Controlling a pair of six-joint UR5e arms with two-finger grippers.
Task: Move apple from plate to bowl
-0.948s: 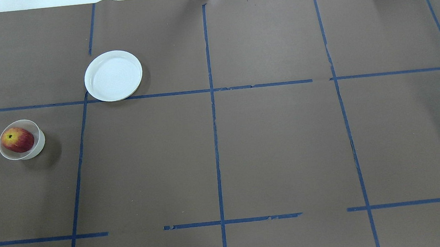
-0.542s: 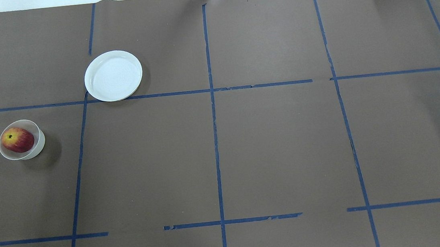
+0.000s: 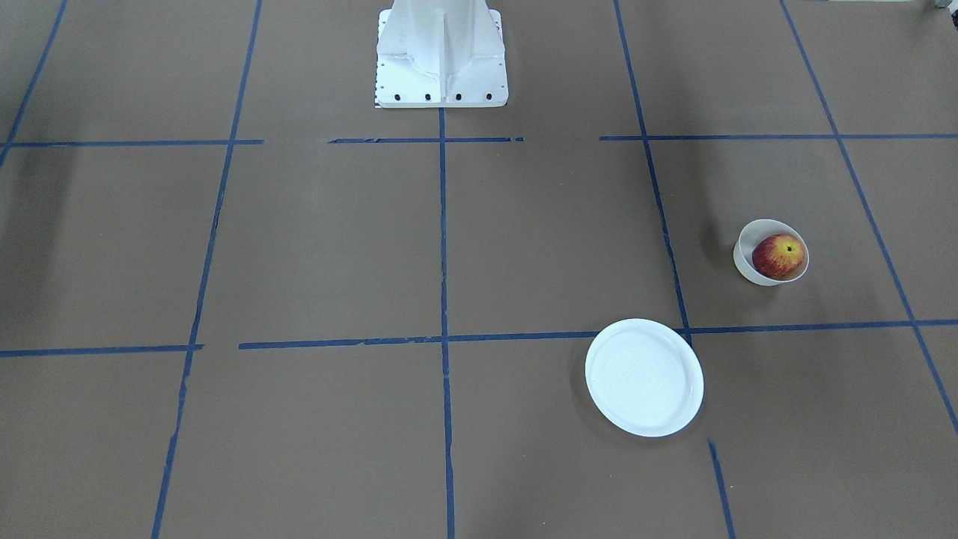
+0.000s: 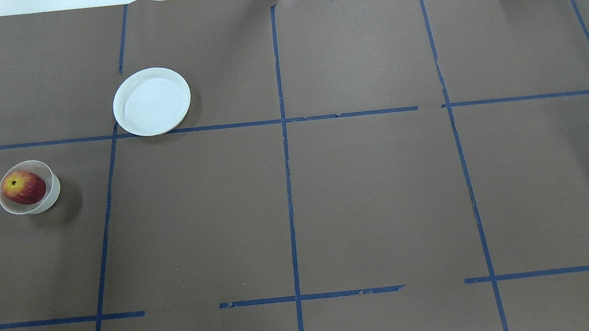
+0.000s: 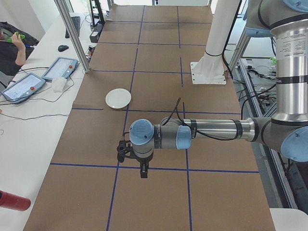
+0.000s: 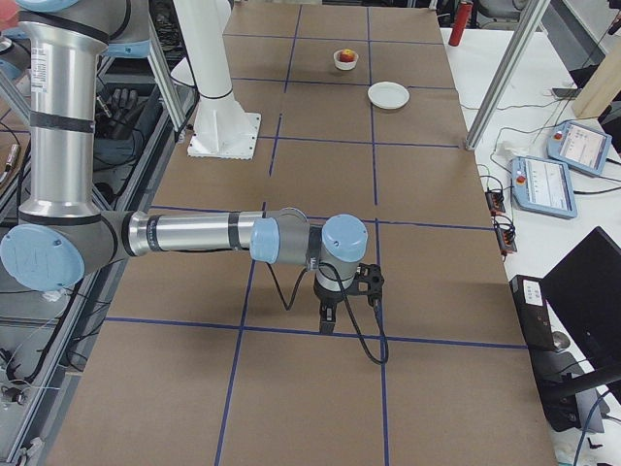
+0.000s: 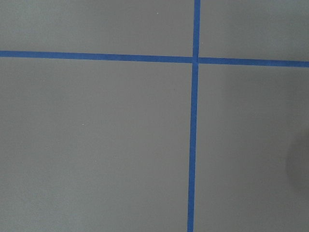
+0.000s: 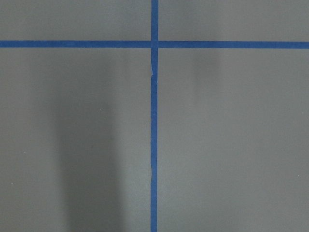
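Observation:
The red apple [image 4: 23, 187] with its yellow patch lies inside the small off-white bowl [image 4: 54, 192] at the table's left side; it also shows in the front-facing view [image 3: 778, 256]. The white plate [image 4: 151, 101] stands bare, farther out and to the right of the bowl. Both grippers are outside the overhead and front-facing views. The left gripper [image 5: 143, 171] and the right gripper [image 6: 327, 321] show only in the side views, pointing down above the brown table, far from the dishes. I cannot tell whether either is open or shut. Both wrist views show only brown paper and blue tape.
The white robot pedestal [image 3: 441, 52] stands at the table's near middle edge. Blue tape lines divide the brown table cover [image 4: 373, 196]. Two tablets [image 5: 60, 68] and a red can [image 5: 13, 200] lie on the side bench. A metal post [image 5: 72, 33] stands by the bench.

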